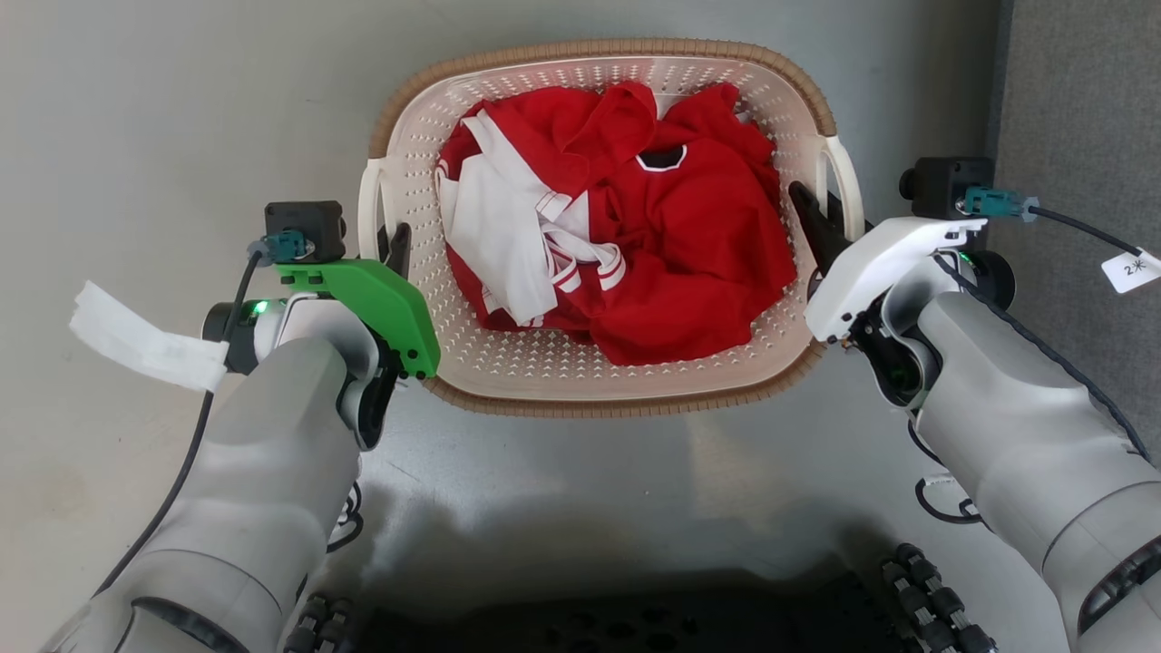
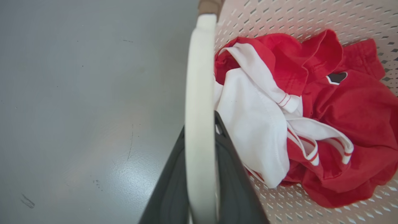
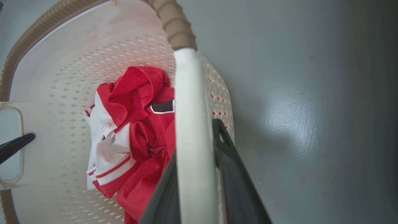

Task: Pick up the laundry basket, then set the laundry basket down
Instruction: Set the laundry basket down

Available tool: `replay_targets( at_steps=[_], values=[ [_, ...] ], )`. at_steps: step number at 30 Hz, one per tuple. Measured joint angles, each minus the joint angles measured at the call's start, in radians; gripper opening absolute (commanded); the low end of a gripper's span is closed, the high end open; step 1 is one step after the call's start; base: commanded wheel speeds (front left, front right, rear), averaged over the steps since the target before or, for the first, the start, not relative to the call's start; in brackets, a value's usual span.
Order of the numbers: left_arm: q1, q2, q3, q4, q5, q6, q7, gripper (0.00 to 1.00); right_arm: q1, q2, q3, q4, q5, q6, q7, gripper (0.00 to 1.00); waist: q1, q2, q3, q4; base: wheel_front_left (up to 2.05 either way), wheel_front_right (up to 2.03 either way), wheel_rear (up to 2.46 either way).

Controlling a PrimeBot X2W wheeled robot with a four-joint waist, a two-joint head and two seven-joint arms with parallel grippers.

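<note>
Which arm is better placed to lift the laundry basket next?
Neither left nor right alone. The left gripper grips the left handle of the basket, the right gripper grips the right handle, so both look equally ready and should lift together.

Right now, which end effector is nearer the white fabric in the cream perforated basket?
Left end effector: on the handle beside the white fabric; the right, on the opposite handle.

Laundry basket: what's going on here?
The robot has both arms on the laundry basket. The left gripper is closed over the white left handle, one finger on each side, and the right gripper grips the right handle the same way. Red and white clothes lie inside. Whether the basket is off the grey floor cannot be told.
</note>
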Motion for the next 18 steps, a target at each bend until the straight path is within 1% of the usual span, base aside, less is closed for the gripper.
replay_targets(
  at_steps=[3, 4, 5, 6, 7, 8, 18],
  values=[
    [0.0, 0.0, -0.006, 0.0, -0.007, 0.0, 0.0, 0.0, 0.0, -0.002, 0.006, 0.001, 0.006, 0.0, 0.0, 0.0, 0.0, 0.0, 0.0, 0.001, 0.0, 0.0, 0.0],
    [0.0, 0.0, -0.008, 0.0, -0.008, 0.0, 0.0, 0.0, 0.0, -0.002, 0.008, 0.002, 0.01, 0.0, -0.001, 0.11, 0.0, 0.0, -0.001, 0.001, 0.0, 0.0, 0.0],
    [0.0, 0.0, -0.009, 0.0, -0.008, 0.0, 0.0, 0.06, 0.0, -0.002, 0.01, 0.002, 0.012, 0.0, -0.003, 0.47, 0.0, 0.0, -0.001, 0.002, 0.0, 0.0, 0.0],
    [0.0, 0.0, -0.011, 0.001, -0.009, 0.001, 0.0, 0.33, 0.0, -0.002, 0.012, 0.003, 0.012, 0.003, -0.003, 1.0, 0.0, 0.0, -0.001, 0.002, 0.0, 0.0, 0.0],
    [-0.001, 0.002, -0.012, 0.003, -0.009, 0.006, 0.0, 0.91, -0.001, -0.003, 0.016, 0.002, 0.012, 0.007, -0.003, 1.0, 0.0, 0.0, -0.002, 0.002, 0.0, 0.0, 0.0],
    [-0.001, 0.005, -0.012, 0.004, -0.01, 0.009, 0.0, 1.0, -0.001, -0.001, 0.021, 0.002, 0.013, 0.013, -0.003, 1.0, 0.0, 0.0, -0.002, 0.002, 0.0, 0.0, 0.0],
    [-0.001, 0.009, -0.025, 0.008, -0.041, 0.009, 0.0, 1.0, -0.008, 0.004, 0.044, 0.002, 0.031, 0.013, -0.008, 1.0, 0.0, 0.0, -0.013, -0.001, 0.0, 0.0, 0.0]
  ],
)
